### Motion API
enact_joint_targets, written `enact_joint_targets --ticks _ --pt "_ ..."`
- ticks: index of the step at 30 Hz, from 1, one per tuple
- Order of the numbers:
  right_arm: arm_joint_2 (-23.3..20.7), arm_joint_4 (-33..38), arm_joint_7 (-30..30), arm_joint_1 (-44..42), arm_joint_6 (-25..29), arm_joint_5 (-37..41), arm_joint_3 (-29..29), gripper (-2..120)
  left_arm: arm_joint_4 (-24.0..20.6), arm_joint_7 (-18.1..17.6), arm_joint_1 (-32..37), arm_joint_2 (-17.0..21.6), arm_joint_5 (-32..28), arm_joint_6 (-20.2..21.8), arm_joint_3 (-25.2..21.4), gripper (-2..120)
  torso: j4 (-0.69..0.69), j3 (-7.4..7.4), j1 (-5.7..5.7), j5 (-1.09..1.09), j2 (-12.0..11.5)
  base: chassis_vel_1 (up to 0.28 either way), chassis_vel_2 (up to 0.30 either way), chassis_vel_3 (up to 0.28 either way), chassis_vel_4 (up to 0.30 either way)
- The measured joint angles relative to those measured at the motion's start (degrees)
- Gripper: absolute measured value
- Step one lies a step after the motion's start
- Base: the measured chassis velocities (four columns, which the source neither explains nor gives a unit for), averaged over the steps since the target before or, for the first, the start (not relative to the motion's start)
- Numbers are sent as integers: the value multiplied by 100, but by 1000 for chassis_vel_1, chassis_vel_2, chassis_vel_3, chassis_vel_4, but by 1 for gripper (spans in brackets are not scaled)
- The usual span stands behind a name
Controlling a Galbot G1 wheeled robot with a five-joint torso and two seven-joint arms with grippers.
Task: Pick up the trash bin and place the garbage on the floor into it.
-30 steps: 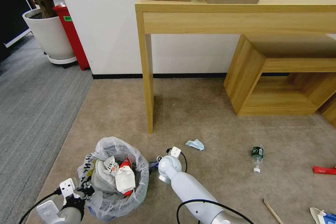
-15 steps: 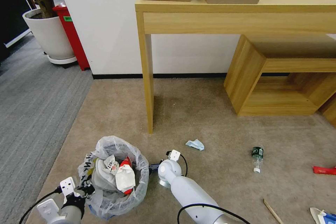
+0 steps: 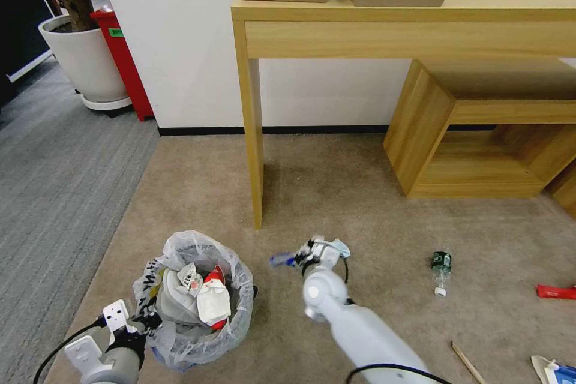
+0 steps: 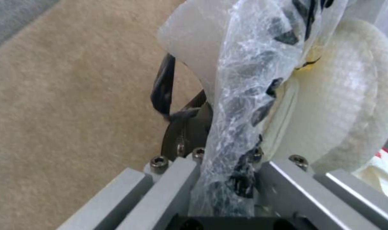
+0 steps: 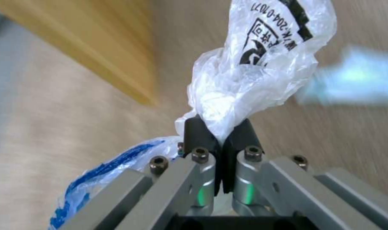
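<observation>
The trash bin [image 3: 180, 345], lined with a crinkled clear bag, stands on the carpet at the lower left, holding a white slipper [image 4: 347, 95], a red cup and wrappers. My left gripper [image 3: 149, 325] is shut on the bin's rim and the bag's plastic [image 4: 241, 105]. My right gripper [image 3: 295, 259] is to the bin's right, above the carpet. It is shut on a scrap of clear plastic wrapper [image 5: 253, 64] with black and blue print. Crumpled pale-blue paper [image 3: 342, 246] lies just behind that wrist. On the floor farther right are a green-labelled bottle [image 3: 442, 268], a red wrapper [image 3: 555, 291] and a wooden stick [image 3: 468, 363].
A wooden table leg [image 3: 255, 150] stands just beyond the bin and gripper. A low wooden shelf [image 3: 432, 126] sits at the right under the table. A blue-white carton [image 3: 555, 372] lies at the bottom right corner. A planter [image 3: 90, 60] and a red box stand at the far left.
My right arm has swung away from the bin's side, rightward and farther out toward the pale-blue paper, with the plastic scrap in its fingers. The bin and left gripper have barely shifted.
</observation>
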Motion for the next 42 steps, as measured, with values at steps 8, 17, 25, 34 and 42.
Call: enact_joint_targets --ticks 8,17,25,34,42 --pt "-1165 1579 -314 114 308 -71 -300 0 -227 -122 -63 233 -387 234 -38 0 0 0 0 0 0 0 0 0 0" --pt "-2200 2782 -1433 1377 1133 119 -1218 0 -196 -157 -185 526 -568 284 -94 0 1 0 0 -2 0 0 0 0 0" --pt "-2464 3156 -2663 2838 1815 845 -2743 0 -189 -180 -269 604 -625 299 -60 0 1 1 0 -2 0 0 0 0 0" --pt "-2277 3114 -1998 3837 1514 877 -4630 0 -266 -190 -304 591 -630 299 -64 0 1 0 0 -2 0 0 0 0 0" --pt "-2103 2808 -1646 3786 1353 620 -5035 0 -359 -192 -248 585 -644 297 -101 0 0 0 0 -2 0 0 0 0 0"
